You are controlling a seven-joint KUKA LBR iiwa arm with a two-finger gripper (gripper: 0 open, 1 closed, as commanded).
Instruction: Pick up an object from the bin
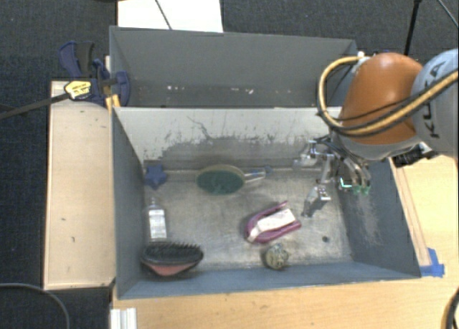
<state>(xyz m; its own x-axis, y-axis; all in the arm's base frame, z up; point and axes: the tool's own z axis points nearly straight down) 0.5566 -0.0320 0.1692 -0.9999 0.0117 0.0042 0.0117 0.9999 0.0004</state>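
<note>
A robot arm (387, 98), its wrist capped by a smooth orange dome and looped with yellow-and-black cable, reaches in from the right of the frame over a grey metal bin (215, 134) with sloping walls and a scuffed, scratched floor. Its claw (313, 179) stands spread apart with nothing between the two bright metal fingers (316, 202), over bare floor in the right part of the bin. Nearest to it, just to its lower left and apart from it, lies a soft purple-and-white packet (271, 224), crumpled and set at a slant near the middle of the floor. Just below the packet, close to the front wall, sits a small round ball (276, 256), mottled green and brown. Along the foot of the back wall, left of centre, lies what looks like a green brush (220, 179), a dark oval with a slim pale handle pointing right towards the claw. To its left, in the upper left corner of the floor, is a small blue scrap (154, 175) of uneven shape. Below that, by the left wall, lies a small clear bottle (157, 222). In the lower left corner rests a black hairbrush (171, 258), oval and bristly, with a pinkish underside.
</note>
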